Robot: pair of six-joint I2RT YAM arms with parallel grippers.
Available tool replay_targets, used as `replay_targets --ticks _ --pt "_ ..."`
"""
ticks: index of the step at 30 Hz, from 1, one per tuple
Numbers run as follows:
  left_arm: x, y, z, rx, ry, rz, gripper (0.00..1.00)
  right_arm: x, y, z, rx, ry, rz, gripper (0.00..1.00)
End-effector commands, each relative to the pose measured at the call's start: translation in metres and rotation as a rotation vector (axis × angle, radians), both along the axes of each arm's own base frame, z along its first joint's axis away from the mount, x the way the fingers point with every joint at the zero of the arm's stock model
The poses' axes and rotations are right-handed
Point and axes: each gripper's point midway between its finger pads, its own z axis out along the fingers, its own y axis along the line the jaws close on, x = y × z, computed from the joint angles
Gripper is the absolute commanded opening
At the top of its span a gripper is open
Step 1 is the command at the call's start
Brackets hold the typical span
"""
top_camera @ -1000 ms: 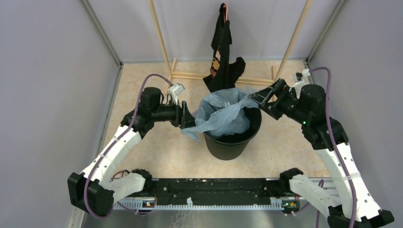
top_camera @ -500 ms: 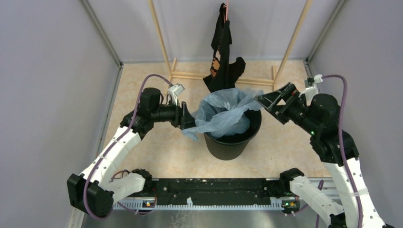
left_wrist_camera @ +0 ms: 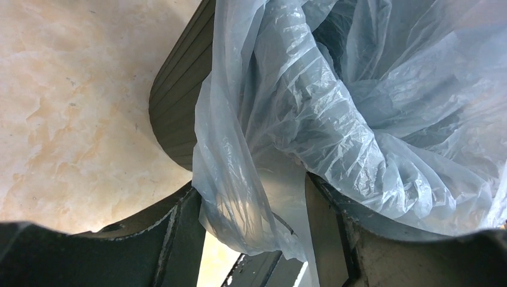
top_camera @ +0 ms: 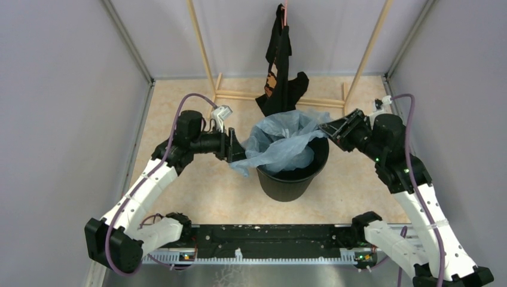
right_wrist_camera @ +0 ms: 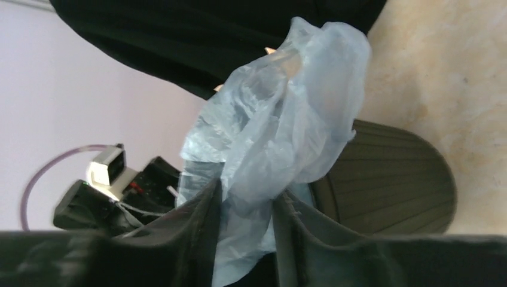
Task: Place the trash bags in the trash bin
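The trash bin (top_camera: 293, 176) is a round black bucket in the middle of the floor. The light-blue trash bag (top_camera: 281, 140) lies crumpled in its mouth and spills over the left rim. My left gripper (top_camera: 235, 149) is at that spilled edge. In the left wrist view it (left_wrist_camera: 256, 197) is open, a loose fold of bag (left_wrist_camera: 251, 197) hanging between the jaws. My right gripper (top_camera: 327, 127) is at the bag's raised right corner. In the right wrist view it (right_wrist_camera: 248, 194) stands narrow around bunched film (right_wrist_camera: 281, 119) that touches both fingers; blur hides any pinch.
A black garment with orange print (top_camera: 280, 60) hangs from a wooden frame (top_camera: 239, 94) just behind the bin, its hem close to the far rim. Grey walls close in left, right and behind. The arms' base rail (top_camera: 263, 239) runs along the near edge.
The right gripper drew back to the right with its jaws spread wide, then returned to the bag's right corner with the jaws much narrower. The left arm and the bin have not moved.
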Motion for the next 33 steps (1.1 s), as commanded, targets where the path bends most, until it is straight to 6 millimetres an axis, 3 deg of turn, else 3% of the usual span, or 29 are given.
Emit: replay_targets --ticks 1,3,7,10,12,15,22,25,29,33 --pt "-0.001 -0.002 0.007 -0.022 -0.024 -0.017 0.65 0.008 -0.013 0.004 -0.014 -0.039 -0.081 0.21" --pt "-0.001 -0.001 0.006 -0.017 -0.026 -0.016 0.65 0.001 -0.021 -0.001 -0.045 -0.037 -0.098 0.12" --pt "-0.003 -0.002 0.005 -0.022 -0.02 -0.022 0.65 -0.02 -0.029 -0.006 -0.126 -0.094 -0.059 0.1" --pt "-0.004 -0.003 0.004 -0.028 -0.004 -0.026 0.63 -0.035 -0.023 -0.023 -0.148 -0.105 0.022 0.1" --pt "-0.004 -0.004 0.005 -0.037 -0.005 -0.024 0.62 -0.046 -0.009 -0.034 -0.136 -0.11 0.132 0.0" --pt "-0.001 -0.002 0.005 -0.031 -0.019 -0.002 0.61 -0.063 0.002 -0.062 -0.119 -0.058 0.234 0.0" --pt "-0.001 -0.004 -0.002 -0.044 0.004 -0.005 0.54 -0.074 -0.011 -0.097 -0.18 -0.037 0.206 0.0" --pt "0.001 -0.005 0.002 -0.049 -0.003 0.0 0.52 -0.074 -0.01 -0.093 -0.179 -0.054 0.212 0.0" --pt "0.004 -0.005 0.003 -0.05 -0.007 0.003 0.53 -0.071 -0.01 -0.059 -0.187 -0.114 0.213 0.0" --pt "0.005 -0.006 0.0 -0.047 0.0 0.005 0.53 -0.066 -0.031 -0.041 -0.311 -0.12 0.144 0.0"
